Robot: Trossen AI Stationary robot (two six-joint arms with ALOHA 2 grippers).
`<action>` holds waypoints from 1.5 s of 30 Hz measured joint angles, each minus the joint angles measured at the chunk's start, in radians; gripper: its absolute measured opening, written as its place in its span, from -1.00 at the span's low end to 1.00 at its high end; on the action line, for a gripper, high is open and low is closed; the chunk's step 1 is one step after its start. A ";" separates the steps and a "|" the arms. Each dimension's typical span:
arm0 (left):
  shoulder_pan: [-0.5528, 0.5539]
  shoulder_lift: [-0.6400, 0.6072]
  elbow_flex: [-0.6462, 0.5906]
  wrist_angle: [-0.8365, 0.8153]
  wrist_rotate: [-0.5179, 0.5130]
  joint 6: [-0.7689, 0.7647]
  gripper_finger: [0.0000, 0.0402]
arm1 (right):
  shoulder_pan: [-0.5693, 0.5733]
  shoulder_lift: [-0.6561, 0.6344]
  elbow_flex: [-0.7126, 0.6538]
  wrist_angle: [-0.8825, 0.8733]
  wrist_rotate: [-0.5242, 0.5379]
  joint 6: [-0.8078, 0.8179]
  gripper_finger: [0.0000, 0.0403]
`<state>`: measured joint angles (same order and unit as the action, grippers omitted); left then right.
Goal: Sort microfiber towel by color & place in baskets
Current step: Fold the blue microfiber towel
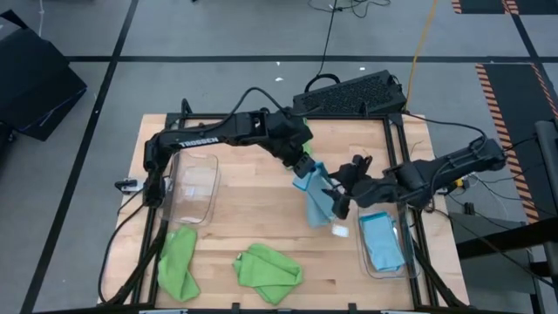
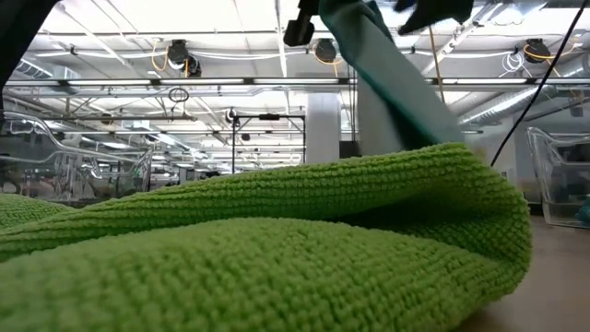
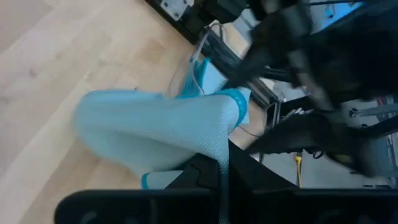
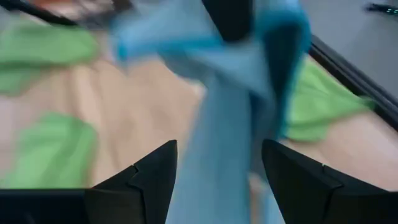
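The left tool point(image 1: 305, 167), closed on a hanging blue towel point(image 1: 317, 199), offers it to the part-open, empty right tool point(image 1: 342, 194) at 3 o'clock.

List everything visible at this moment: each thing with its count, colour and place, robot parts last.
Hanging microfiber towel: one, light blue, lifted above the table's middle, pinched at its top by the left gripper.
Folded microfiber towel: at least one, light blue, inside the right clear plastic bin.
Lime green microfiber towels: three, one at the near left edge, one crumpled near the front centre, one at the far edge, partly behind the left arm.
Left clear plastic bin: one, transparent, left side, nothing seen in it.
Wooden table: one, light wood.
Black perforated crate: one, on the floor past the far edge.
Left gripper: shut on the hanging towel.
Right gripper: open, beside the hanging towel.
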<state>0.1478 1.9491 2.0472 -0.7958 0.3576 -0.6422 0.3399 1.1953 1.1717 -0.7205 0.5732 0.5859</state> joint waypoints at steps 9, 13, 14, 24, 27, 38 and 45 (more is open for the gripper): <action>-0.046 0.000 0.000 0.000 0.000 0.008 -0.89 | -0.006 0.040 -0.001 -0.275 0.135 0.038 0.04; -0.065 0.000 0.000 0.000 0.008 0.009 -0.95 | -0.014 0.040 -0.001 -0.175 -0.022 -0.134 0.03; -0.069 0.000 0.000 0.000 0.008 0.009 -0.96 | -0.014 0.040 -0.001 -0.147 -0.054 -0.162 0.03; -0.117 0.000 0.000 0.014 0.004 0.009 -0.89 | -0.024 0.031 -0.120 0.057 -0.063 -0.255 0.03; -0.132 0.000 0.000 0.059 0.004 0.006 -0.93 | -0.035 0.031 -0.196 0.145 -0.149 -0.258 0.03; -0.171 -0.001 0.000 0.128 0.035 -0.035 -0.88 | -0.039 0.032 -0.379 0.310 -0.129 -0.207 -0.36; -0.198 -0.001 0.000 0.127 0.089 -0.052 -0.98 | -0.039 0.005 -0.383 0.306 -0.129 -0.290 -0.96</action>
<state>-0.0500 1.9480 2.0472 -0.6685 0.4466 -0.6938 0.3004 1.2007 0.7887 -0.4142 0.4446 0.2958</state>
